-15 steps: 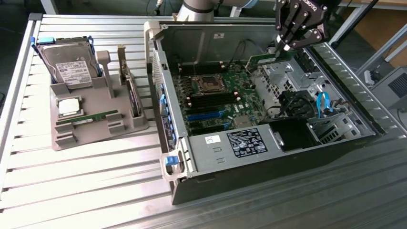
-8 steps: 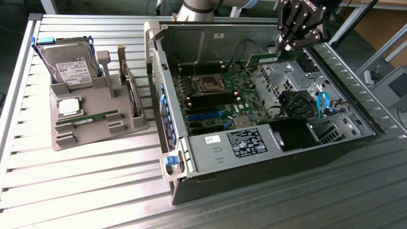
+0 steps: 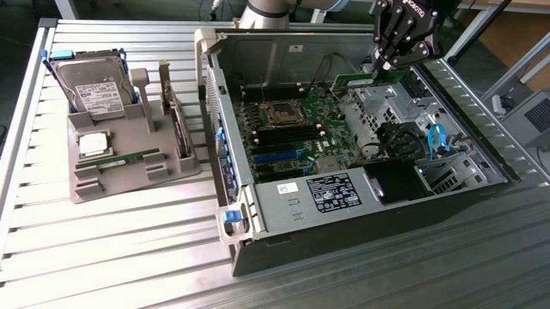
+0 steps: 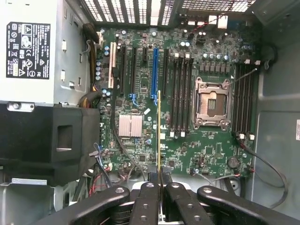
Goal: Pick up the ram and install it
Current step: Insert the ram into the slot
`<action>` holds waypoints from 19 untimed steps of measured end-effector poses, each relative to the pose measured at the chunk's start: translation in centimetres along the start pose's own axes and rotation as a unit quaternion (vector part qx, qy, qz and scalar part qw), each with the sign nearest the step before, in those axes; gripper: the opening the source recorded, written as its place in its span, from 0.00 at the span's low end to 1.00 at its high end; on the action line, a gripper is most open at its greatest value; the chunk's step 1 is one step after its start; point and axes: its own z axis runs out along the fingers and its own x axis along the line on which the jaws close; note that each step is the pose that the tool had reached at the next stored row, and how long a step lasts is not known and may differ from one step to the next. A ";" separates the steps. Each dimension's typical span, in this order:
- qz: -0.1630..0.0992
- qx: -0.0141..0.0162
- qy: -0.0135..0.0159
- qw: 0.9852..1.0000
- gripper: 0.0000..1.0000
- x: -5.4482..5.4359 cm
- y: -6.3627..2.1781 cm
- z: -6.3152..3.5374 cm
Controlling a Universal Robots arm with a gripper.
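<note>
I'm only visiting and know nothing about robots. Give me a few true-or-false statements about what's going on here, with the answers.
1. The jaws grip a green ram stick. True.
2. The ram already sits in a slot. False: it is held over the motherboard, clear of the slots.
3. A hard drive stands on the grey holder outside the case. True.
4. The computer case is closed. False: its side is open, showing the motherboard.

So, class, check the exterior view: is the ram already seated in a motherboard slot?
No, the jaws hold the ram in the air above the motherboard.
</note>
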 end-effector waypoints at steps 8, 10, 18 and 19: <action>0.000 0.000 0.000 1.000 0.11 0.0 0.22 0.53; 0.000 0.000 0.000 1.000 0.11 0.0 0.24 0.59; 0.000 0.000 0.000 1.000 0.11 0.0 0.29 0.92; 0.000 0.000 0.000 1.000 0.11 0.0 0.31 0.95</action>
